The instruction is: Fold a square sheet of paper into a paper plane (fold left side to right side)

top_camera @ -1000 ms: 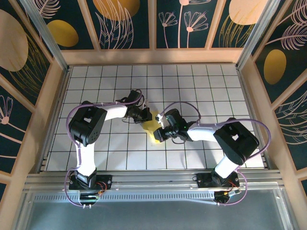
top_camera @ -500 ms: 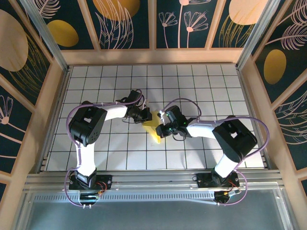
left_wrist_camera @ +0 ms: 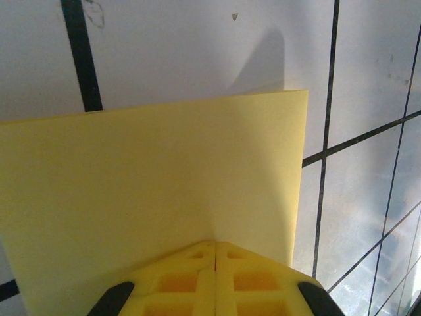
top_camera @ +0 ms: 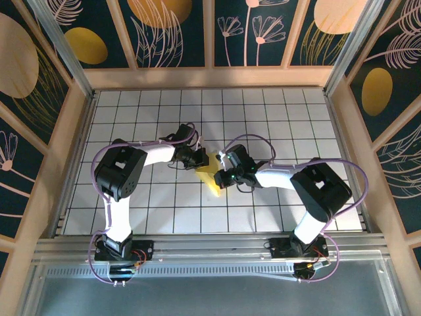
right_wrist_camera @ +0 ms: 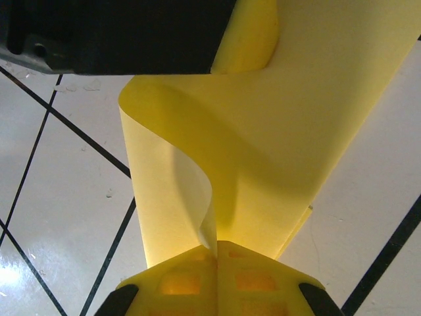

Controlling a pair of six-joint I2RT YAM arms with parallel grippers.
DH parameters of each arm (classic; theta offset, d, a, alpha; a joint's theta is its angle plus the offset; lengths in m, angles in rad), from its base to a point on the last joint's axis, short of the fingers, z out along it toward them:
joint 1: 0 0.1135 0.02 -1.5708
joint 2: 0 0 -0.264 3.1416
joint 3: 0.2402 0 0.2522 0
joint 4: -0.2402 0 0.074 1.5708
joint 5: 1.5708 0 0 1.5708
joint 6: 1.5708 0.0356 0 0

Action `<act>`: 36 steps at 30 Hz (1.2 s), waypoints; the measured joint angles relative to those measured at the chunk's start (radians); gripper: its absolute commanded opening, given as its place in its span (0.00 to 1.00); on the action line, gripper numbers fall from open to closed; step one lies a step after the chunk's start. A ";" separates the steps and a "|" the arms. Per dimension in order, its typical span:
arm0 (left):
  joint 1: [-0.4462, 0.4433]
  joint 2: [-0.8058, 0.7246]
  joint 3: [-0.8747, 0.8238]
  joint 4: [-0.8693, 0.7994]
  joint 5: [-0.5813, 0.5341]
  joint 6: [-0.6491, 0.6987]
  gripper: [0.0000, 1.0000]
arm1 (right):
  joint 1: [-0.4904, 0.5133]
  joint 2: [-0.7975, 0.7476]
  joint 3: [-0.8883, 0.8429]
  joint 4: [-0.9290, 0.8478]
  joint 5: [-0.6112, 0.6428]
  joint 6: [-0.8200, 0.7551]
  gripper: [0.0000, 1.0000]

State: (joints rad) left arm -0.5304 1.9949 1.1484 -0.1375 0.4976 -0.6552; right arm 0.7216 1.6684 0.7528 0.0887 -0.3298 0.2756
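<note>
White tabletop (top_camera: 131, 105) gridded with thin dark lines, walled by wood-framed dark panels (top_camera: 177, 33) showing gold discs and pale leaves.

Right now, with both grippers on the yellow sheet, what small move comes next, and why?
Probably ease the right gripper nearer the left gripper, lowering its edge. Both are shut on the square sheet of paper, which bows in a loose curl between them, not yet creased.
</note>
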 measured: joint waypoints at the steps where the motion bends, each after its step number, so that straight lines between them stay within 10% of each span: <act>1: 0.000 0.000 0.000 0.000 0.000 0.000 0.06 | 0.000 0.003 0.000 0.000 0.001 0.000 0.00; 36: 0.000 0.000 0.000 0.000 0.000 0.000 0.06 | -0.001 0.024 0.021 -0.035 0.042 -0.004 0.00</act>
State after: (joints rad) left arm -0.5304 1.9949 1.1484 -0.1375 0.4973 -0.6552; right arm 0.7204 1.6920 0.7734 0.0540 -0.2882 0.2718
